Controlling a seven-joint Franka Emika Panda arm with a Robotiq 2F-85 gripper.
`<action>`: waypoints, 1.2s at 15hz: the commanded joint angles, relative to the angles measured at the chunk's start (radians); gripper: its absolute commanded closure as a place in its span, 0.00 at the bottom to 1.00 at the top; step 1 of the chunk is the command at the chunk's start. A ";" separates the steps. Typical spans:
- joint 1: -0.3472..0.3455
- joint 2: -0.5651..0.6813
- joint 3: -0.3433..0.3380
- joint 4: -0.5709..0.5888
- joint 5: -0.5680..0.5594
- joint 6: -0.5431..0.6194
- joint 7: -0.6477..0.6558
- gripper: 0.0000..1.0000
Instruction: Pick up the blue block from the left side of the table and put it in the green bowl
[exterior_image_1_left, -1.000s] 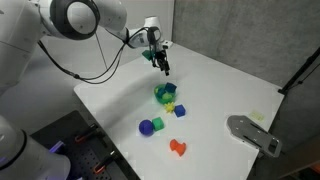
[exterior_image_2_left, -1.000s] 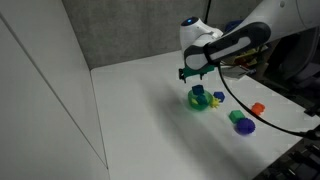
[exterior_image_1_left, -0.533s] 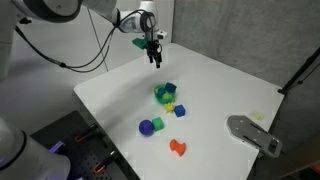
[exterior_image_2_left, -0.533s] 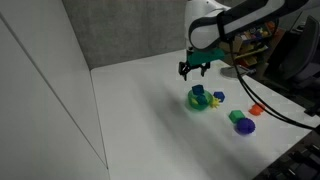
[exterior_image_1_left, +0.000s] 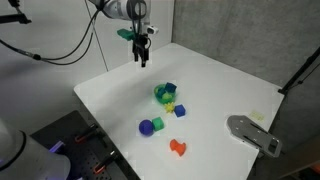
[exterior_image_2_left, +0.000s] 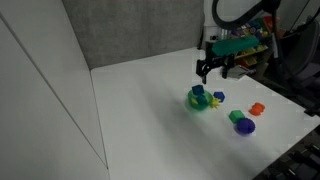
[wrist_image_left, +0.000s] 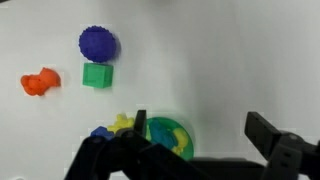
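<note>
The green bowl (exterior_image_1_left: 165, 95) (exterior_image_2_left: 200, 100) sits mid-table, and a small blue block (exterior_image_1_left: 168, 88) (exterior_image_2_left: 199, 91) lies inside it. In the wrist view the bowl (wrist_image_left: 168, 121) shows at the bottom edge with the blue block (wrist_image_left: 163, 133) in it. My gripper (exterior_image_1_left: 140, 57) (exterior_image_2_left: 215, 70) (wrist_image_left: 200, 135) is open and empty. It hangs well above the table, off to the side of the bowl. A second blue cube (exterior_image_1_left: 180, 111) (exterior_image_2_left: 219, 97) (wrist_image_left: 100, 131) lies beside the bowl.
A yellow star-shaped toy (exterior_image_1_left: 170, 106) (wrist_image_left: 123, 122) touches the bowl's side. A green cube (exterior_image_1_left: 157, 122) (wrist_image_left: 97, 75), a blue-purple ball (exterior_image_1_left: 147, 127) (wrist_image_left: 98, 43) and an orange object (exterior_image_1_left: 178, 147) (wrist_image_left: 40, 82) lie nearby. A grey device (exterior_image_1_left: 252, 134) sits at the table's edge.
My open gripper has risen and drawn away from the bowl toward my base. The blue block stays in the bowl.
</note>
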 joint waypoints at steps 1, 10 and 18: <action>-0.030 -0.182 0.033 -0.165 0.023 -0.013 -0.069 0.00; -0.120 -0.469 0.040 -0.375 0.109 -0.004 -0.323 0.00; -0.156 -0.518 0.049 -0.400 0.090 -0.009 -0.354 0.00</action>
